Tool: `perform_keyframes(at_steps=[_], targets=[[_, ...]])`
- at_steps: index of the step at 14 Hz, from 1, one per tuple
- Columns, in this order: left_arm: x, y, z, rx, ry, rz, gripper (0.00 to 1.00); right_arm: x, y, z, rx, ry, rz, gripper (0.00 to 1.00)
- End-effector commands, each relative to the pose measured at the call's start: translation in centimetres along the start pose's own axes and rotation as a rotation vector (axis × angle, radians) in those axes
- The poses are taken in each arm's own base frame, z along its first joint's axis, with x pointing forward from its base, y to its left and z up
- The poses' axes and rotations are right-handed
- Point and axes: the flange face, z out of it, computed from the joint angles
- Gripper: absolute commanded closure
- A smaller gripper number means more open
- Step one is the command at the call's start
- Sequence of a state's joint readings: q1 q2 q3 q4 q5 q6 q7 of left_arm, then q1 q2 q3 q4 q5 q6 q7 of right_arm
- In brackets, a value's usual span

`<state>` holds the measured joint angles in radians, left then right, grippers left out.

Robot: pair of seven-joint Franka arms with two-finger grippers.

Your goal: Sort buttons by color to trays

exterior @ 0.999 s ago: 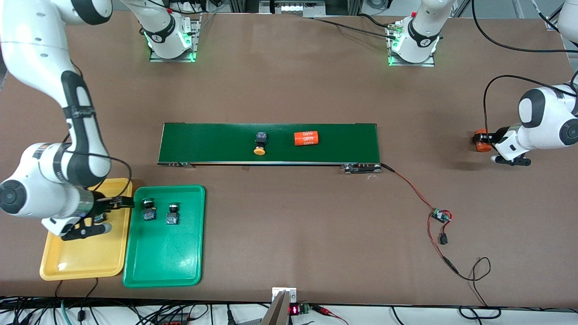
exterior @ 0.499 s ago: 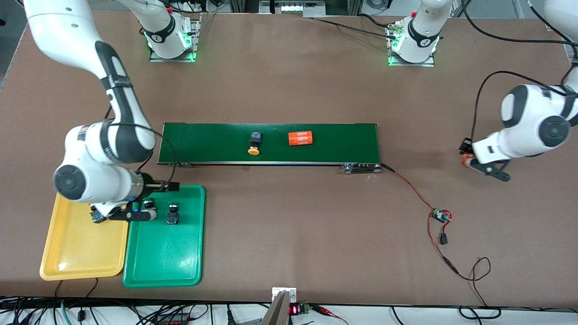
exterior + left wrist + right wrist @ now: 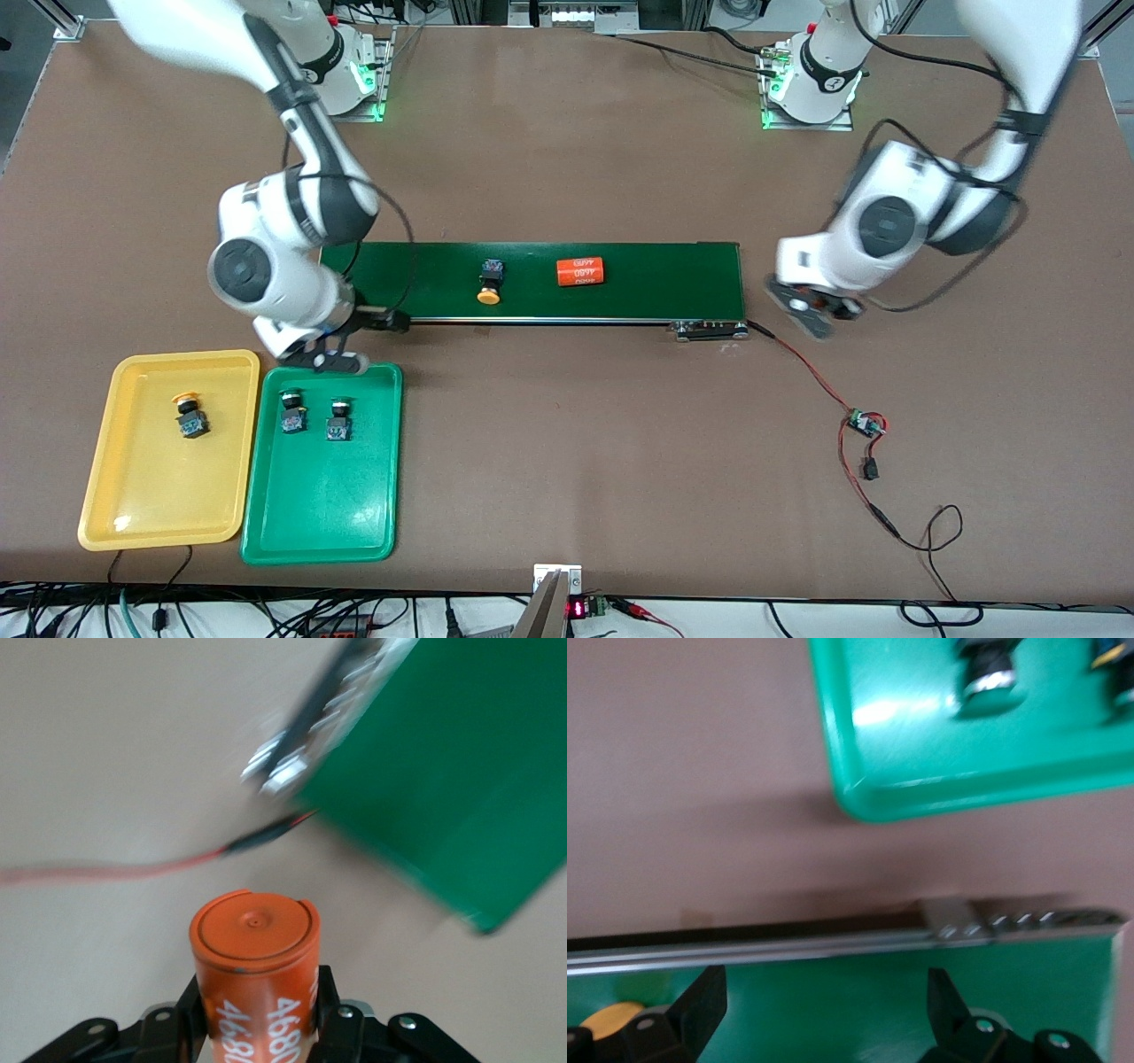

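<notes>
A: Starting from the right arm's end of the worktop (image 3: pixel 567 443)?

B: Yes. Yellow tray (image 3: pixel 133 505) first, with an orange-capped button (image 3: pixel 188 416) lying in the half farther from the front camera. Just beside it, a green tray (image 3: pixel 319 505), holding a dark-bodied button (image 3: pixel 292 413) and a neighbour button (image 3: pixel 337 421) side by side, also in the farther half.

A: And the right claw (image 3: pixel 330 357)?

B: Up in the air over the strip of worktop between the green tray and the conveyor belt (image 3: pixel 656 283), at that belt's end. Fingers (image 3: pixel 700 1005) spread wide apart, nothing between them.

A: Anything on the belt?

B: A yellow-capped button (image 3: pixel 489 282) lying on its side, cap toward the front camera. Near it, toward the left arm's end, an orange cylinder (image 3: pixel 579 271) with white print, also lying down. Not touching each other.

A: Then the left claw (image 3: pixel 811 312)?

B: Over bare worktop just off the belt's end. Clamped on a second orange cylinder (image 3: pixel 255 966), seen end-on in the left wrist view, white print along its side.

A: Anything more at that end?

B: Only a red wire (image 3: pixel 797 359) running from the belt to a small circuit board (image 3: pixel 861 424), nearer the front camera.
</notes>
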<state>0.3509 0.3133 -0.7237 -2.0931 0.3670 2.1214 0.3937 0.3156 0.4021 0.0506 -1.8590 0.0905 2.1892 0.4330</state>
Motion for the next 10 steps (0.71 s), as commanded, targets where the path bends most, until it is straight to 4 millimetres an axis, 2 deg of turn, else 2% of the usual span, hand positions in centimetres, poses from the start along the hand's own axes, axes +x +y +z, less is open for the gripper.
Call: perform_keyframes(at_steps=[1,2,4,6,10], targets=[[2.7,4.5,-1.0,0.021,0.005,0.233,1.00,-4.1,-3.5,0.2,0.019,0.044,0.044,0.00],[4.0,6.1,-0.8,0.021,0.026,0.280,1.00,-4.9,-4.9,0.5,0.026,0.060,0.056,0.00],[5.3,8.0,-0.4,0.005,0.042,0.320,1.00,-6.3,-7.4,1.1,0.040,0.081,0.051,0.00],[6.9,10.3,-0.3,0.015,0.062,0.400,1.00,-6.7,-8.2,1.5,0.050,0.095,0.055,0.00],[7.9,11.4,1.1,0.007,0.081,0.464,1.00,-7.7,-9.5,3.0,0.037,0.080,0.055,0.00]])
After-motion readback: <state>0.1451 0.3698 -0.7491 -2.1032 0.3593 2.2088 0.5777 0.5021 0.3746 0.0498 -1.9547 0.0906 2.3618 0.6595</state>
